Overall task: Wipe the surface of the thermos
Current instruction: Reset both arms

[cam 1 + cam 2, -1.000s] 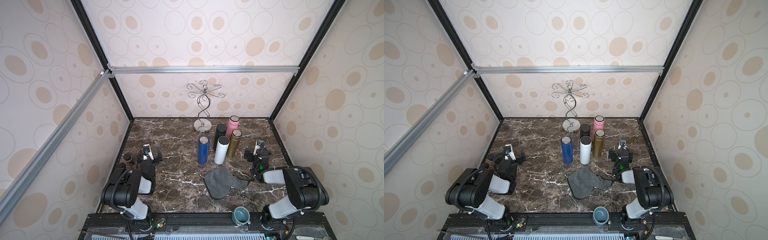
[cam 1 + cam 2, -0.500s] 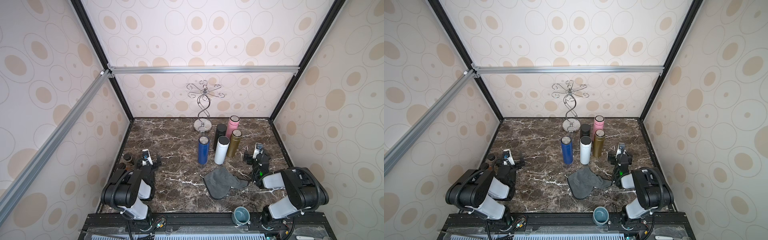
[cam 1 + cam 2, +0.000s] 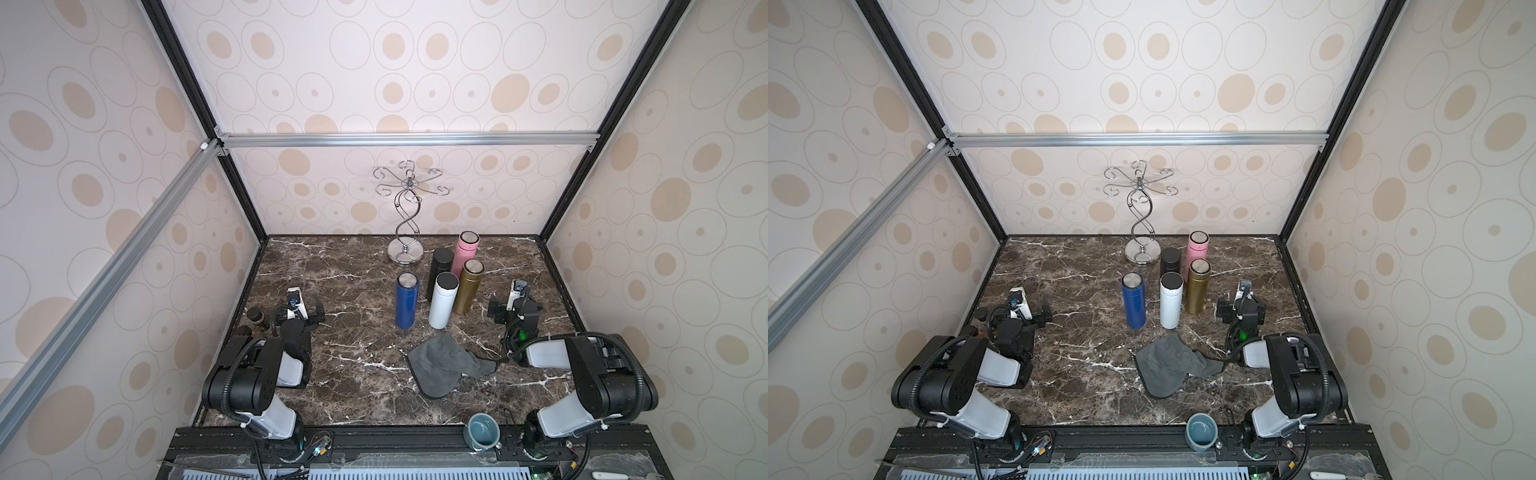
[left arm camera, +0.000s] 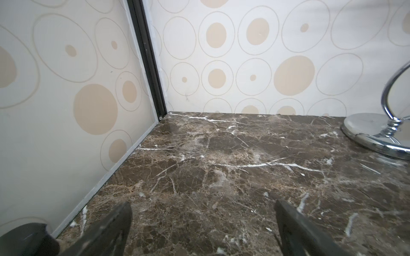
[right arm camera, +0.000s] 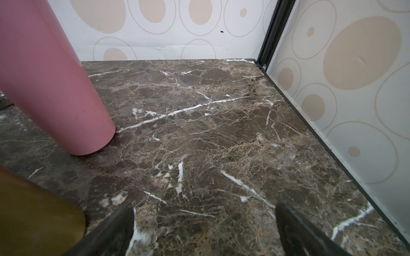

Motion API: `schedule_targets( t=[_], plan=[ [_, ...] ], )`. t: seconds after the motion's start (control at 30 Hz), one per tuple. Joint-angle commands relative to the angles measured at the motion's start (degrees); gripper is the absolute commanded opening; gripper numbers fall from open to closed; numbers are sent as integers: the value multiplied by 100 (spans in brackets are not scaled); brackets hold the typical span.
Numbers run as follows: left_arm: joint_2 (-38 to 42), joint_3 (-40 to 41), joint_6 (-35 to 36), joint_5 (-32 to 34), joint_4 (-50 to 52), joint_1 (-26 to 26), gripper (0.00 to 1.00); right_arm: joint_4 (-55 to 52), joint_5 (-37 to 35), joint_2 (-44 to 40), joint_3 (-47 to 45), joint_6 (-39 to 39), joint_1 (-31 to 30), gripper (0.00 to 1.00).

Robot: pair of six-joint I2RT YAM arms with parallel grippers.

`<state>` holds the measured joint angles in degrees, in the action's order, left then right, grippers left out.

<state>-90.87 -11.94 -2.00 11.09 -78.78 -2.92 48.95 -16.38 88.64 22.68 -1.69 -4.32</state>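
While the left fingers [image 4: 108, 226] and right fingers [image 5: 299, 230] gape empty, the upright thermoses [image 3: 443, 305] stand just behind the grey cloth [image 3: 442, 368]; the right pair is nearer it, the left well apart.

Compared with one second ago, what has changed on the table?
Very little. The left pincer and the right pincer shifted only slightly; both are open and empty, nothing taken or let go. The thermoses, the grey cloth, the metal stand and the cup stayed in place.
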Motion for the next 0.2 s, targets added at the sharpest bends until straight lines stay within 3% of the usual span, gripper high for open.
schedule_targets(
  t=[0.0,0.17],
  plan=[
    [-73,-257,95,-263,291,57,100,-138,30,-51,58,-4,8,100],
    [43,-38,93,-406,-5,116,100,-114,25,-49,46,1,4,100]
  ],
)
